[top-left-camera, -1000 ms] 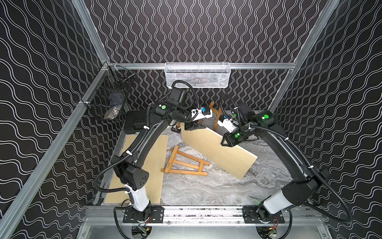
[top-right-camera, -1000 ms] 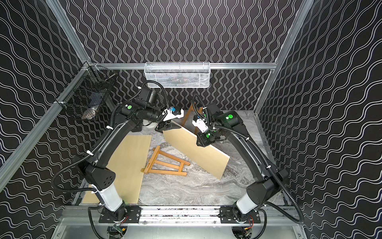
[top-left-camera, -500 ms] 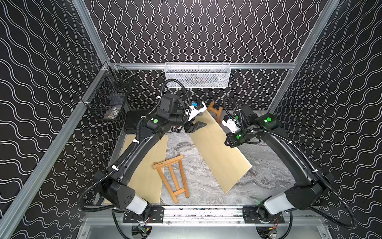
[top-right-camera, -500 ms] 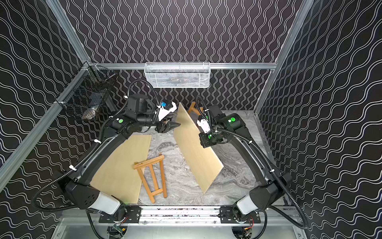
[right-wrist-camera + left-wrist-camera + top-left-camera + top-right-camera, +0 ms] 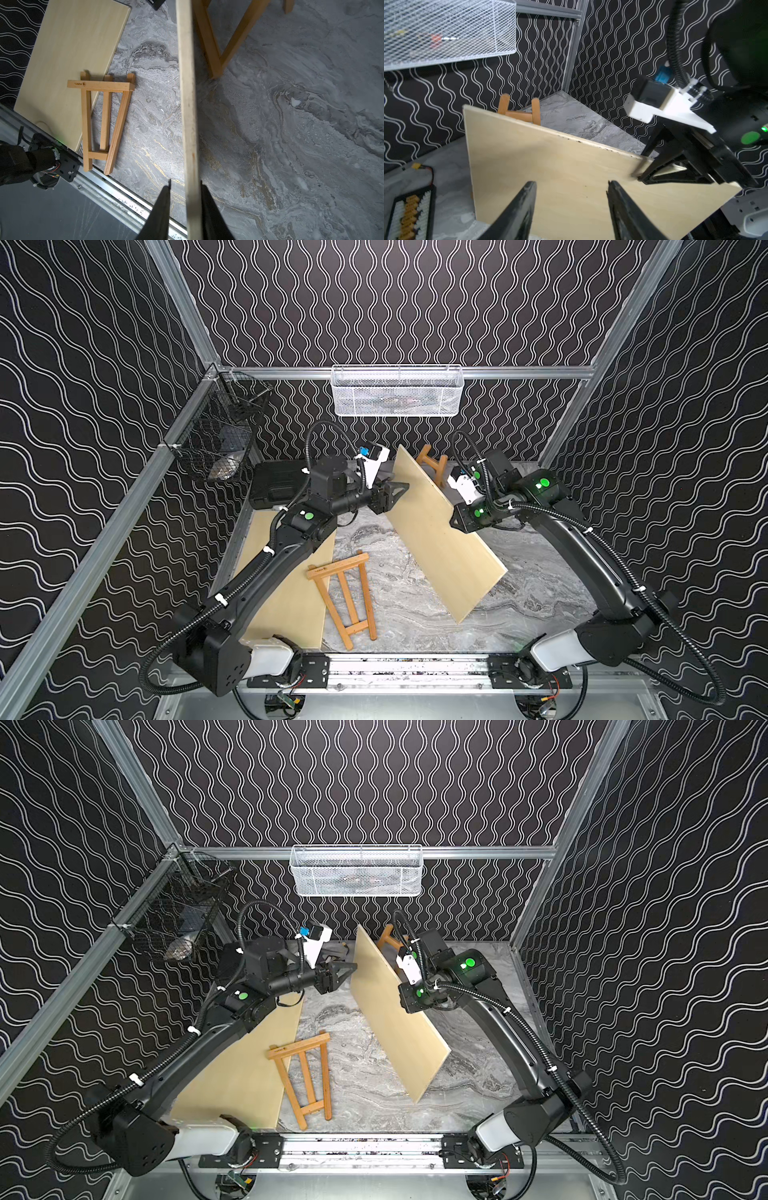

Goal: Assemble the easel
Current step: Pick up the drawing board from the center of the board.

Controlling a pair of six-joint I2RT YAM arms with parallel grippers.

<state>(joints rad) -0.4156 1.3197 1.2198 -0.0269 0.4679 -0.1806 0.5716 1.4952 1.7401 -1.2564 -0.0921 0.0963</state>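
Marble table (image 5: 415,614); right fingers (image 5: 162,207) loosely straddle the upright board (image 5: 436,564) (one-side gap), left fingers (image 5: 519,207) apart. Board could tip over.

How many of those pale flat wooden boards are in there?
2. A flat pale plywood board lies beneath the left arm, partly covered; a tilted pale plywood board stands on edge mid-table. No others show.

white mesh basket (image 5: 397,391) back rail; black wire basket (image 5: 216,431) side rail
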